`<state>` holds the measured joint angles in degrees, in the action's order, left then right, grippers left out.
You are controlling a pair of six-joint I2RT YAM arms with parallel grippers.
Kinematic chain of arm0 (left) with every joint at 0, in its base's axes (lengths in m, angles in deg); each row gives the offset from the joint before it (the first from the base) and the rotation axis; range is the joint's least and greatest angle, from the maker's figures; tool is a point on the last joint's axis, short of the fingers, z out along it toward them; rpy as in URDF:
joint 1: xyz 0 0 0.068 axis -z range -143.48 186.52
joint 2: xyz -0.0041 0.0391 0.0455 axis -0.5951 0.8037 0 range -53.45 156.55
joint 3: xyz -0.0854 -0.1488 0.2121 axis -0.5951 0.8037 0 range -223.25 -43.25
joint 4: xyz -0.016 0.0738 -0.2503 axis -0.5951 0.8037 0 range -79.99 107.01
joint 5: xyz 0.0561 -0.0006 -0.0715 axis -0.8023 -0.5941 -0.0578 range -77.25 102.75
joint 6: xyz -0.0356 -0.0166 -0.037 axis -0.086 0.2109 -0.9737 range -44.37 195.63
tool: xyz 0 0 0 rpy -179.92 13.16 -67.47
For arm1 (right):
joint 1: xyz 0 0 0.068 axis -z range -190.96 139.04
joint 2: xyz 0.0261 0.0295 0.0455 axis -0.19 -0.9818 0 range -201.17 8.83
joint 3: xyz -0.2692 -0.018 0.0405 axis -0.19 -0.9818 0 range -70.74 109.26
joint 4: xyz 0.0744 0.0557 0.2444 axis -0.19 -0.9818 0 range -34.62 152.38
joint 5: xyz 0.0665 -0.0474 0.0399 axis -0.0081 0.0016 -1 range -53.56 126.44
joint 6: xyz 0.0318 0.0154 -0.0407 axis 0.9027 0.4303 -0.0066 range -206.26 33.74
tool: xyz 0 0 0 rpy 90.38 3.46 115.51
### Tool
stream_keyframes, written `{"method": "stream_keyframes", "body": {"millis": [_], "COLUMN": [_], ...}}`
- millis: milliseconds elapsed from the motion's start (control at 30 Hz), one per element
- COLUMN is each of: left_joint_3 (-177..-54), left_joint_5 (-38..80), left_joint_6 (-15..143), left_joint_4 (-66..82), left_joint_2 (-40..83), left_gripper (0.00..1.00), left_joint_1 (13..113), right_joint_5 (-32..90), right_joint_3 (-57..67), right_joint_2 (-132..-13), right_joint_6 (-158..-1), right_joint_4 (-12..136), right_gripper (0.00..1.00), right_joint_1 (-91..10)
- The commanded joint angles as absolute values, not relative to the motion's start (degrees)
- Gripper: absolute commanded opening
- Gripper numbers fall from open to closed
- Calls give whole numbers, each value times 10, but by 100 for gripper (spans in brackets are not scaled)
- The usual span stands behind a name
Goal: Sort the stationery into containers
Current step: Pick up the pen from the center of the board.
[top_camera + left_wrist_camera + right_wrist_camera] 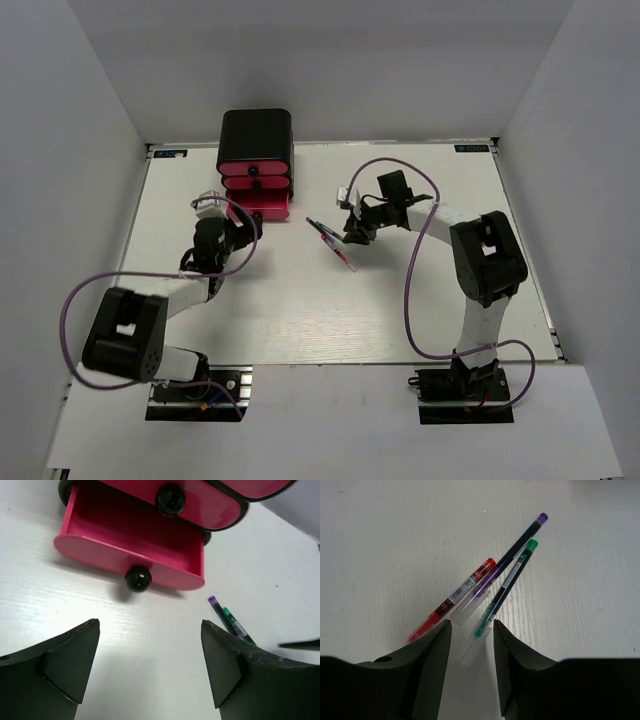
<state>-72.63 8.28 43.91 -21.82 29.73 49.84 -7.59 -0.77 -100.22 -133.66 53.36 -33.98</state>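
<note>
White grained counter (300, 310), plain grey walls (60, 120) round it; black cabinet (256, 125) at far edge w/ bottom drawer (100, 555) pulled out. Mid-counter lie red pen (455, 596), purple pen (517, 545), green pen (506, 585). L jaws released wide by drawer; R jaws apart astride green pen's end.

Left gripper (150, 625) low, jaws spread wide, right gripper (471, 627) tilted well off vertical, jaws narrowly apart

The worktop (300, 320) is white, with fine straight lines in its surface. Plain pale grey walls stand on three sides of it: a back wall (330, 60), a left wall (60, 150) and a right wall (595, 150). A small label (170, 153) sits at the far left corner, a second label (473, 148) at the far right corner. The light is soft and even, and shadows are faint.
</note>
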Motion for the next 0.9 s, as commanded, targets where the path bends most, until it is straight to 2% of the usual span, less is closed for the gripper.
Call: {"method": "stream_keyframes", "body": {"millis": [0, 200, 367, 533, 867], "left_joint_3": [-679, -631, -592, -561, -573], "left_joint_5": [91, 74, 74, 53, 47], "left_joint_6": [431, 371, 318, 278, 289], "left_joint_4": [-176, -68, 14, 71, 135], "left_joint_2": [208, 38, -68, -167, -193], "left_gripper": [92, 95, 100, 100, 100], "left_joint_1": [500, 500, 500, 500, 500], "right_joint_5": [-48, 21, 67, 89, 92], "right_joint_3": [21, 52, 64, 81, 107], "right_joint_2": [-1018, -1047, -1062, -1074, -1091], "right_joint_6": [-1354, -1320, -1296, -1299, -1307], "right_joint_4": [519, 546, 549, 539, 517], "right_gripper": [44, 38, 36, 36, 36], "right_joint_1": [-354, -374, -382, -388, -405]}}
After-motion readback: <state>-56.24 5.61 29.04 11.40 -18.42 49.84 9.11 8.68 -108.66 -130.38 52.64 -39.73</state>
